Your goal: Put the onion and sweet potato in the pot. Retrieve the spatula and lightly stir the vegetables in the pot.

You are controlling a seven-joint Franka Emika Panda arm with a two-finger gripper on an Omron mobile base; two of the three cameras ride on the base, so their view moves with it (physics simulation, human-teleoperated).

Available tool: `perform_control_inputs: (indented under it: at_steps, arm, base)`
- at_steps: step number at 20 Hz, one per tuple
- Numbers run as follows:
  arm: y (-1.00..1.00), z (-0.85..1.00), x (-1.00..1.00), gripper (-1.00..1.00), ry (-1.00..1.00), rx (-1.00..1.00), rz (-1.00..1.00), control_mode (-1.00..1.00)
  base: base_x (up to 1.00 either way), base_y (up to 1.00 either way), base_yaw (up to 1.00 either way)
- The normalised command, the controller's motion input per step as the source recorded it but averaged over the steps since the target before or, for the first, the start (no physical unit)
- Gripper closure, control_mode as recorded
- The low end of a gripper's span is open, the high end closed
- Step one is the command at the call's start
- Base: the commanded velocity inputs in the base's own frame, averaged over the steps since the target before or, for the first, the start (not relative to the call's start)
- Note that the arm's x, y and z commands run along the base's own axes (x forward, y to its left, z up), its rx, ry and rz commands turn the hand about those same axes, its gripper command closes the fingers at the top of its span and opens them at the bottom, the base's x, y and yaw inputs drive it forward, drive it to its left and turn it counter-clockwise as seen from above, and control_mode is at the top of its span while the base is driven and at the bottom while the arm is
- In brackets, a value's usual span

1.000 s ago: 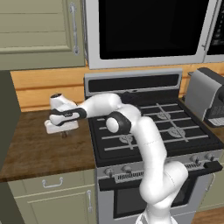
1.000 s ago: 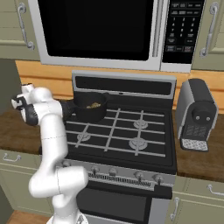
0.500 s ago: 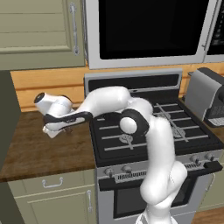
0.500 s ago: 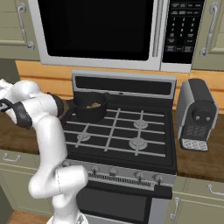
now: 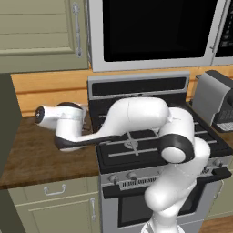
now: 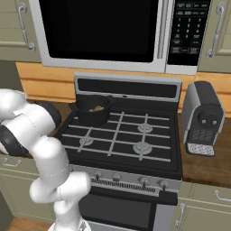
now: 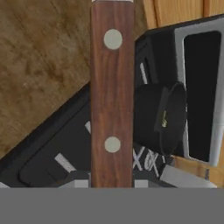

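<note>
The spatula's reddish-brown handle (image 7: 112, 96), with two pale rivets, runs straight up the middle of the hand view. My gripper (image 7: 112, 181) is shut on its lower end; the blade is out of frame. The dark pot (image 6: 92, 110) stands on the stove's back left burner, and it lies sideways in the hand view (image 7: 159, 118), to the right of the handle. Yellow-tan pieces (image 6: 95, 108) lie inside it; the onion and sweet potato cannot be told apart. My arm (image 5: 132, 118) reaches left from the stove, with the wrist (image 5: 61, 118) over the wooden counter.
The stove (image 6: 122, 135) has four grated burners. Left of it lies a wooden counter (image 5: 32, 154). A grey coffee machine (image 6: 203, 119) stands on the counter to the right. A microwave (image 6: 99, 31) hangs low over the stove, between cabinets.
The arm has stretched farther left over the counter and its elbow has swung toward the cameras. The hand has turned. The gripper stays shut on the spatula.
</note>
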Motion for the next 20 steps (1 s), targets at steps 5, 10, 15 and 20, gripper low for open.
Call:
perform_control_inputs:
  at_steps: [5, 10, 15, 20]
  arm:
    - [-0.98, 0.98, -0.57, 1.00, -0.01, -0.48, 0.29, -1.00]
    - [-1.00, 0.93, -0.45, 1.00, 0.00, -0.52, 0.21, -1.00]
    - [-1.00, 0.38, -0.04, 1.00, 0.01, -0.53, 0.05, -1.00]
    - [-0.74, 0.09, 0.16, 1.00, 0.04, -0.20, -0.17, -1.00]
  base:
    - [0.00, 0.00, 0.00]
    - [0.00, 0.00, 0.00]
    - [0.00, 0.00, 0.00]
    - [0.00, 0.00, 0.00]
